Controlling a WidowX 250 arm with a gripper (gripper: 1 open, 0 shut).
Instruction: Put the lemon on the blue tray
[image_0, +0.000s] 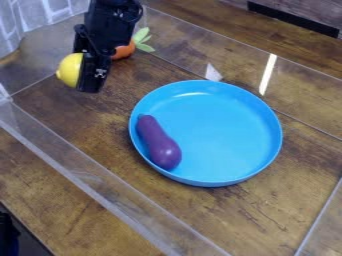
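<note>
Black fingers of the gripper (83, 77) are closed on the lemon (70, 69), whose yellow side bulges out toward nine o'clock of them. From where I stand, the grip looks sensible: the fruit is small and smooth, so it wants pressure from its sides, and much of its skin is left showing. How firmly the far side is pinched I can't tell, because the dark fingers hide it.

The lemon is outside the blue tray (229, 119), off toward its ten o'clock, so I'd judge the carrying is the part in hand. The next move calls for a sweep toward four o'clock, high enough to clear the shallow rim, then a gentle release. That raised edge ought to stop a round fruit rolling away, though a drop from too high could send it bouncing.

As for what the tray holds, a purple eggplant (159, 142) lies inside, at about nine o'clock, slanting along the wall. Lying so near the edge, it leaves the middle and the three o'clock side bare, and I'd set the lemon there to avoid a knock. An orange carrot (126, 48) with green leaves lies outside the tray, toward eleven o'clock, partly behind the gripper.
</note>
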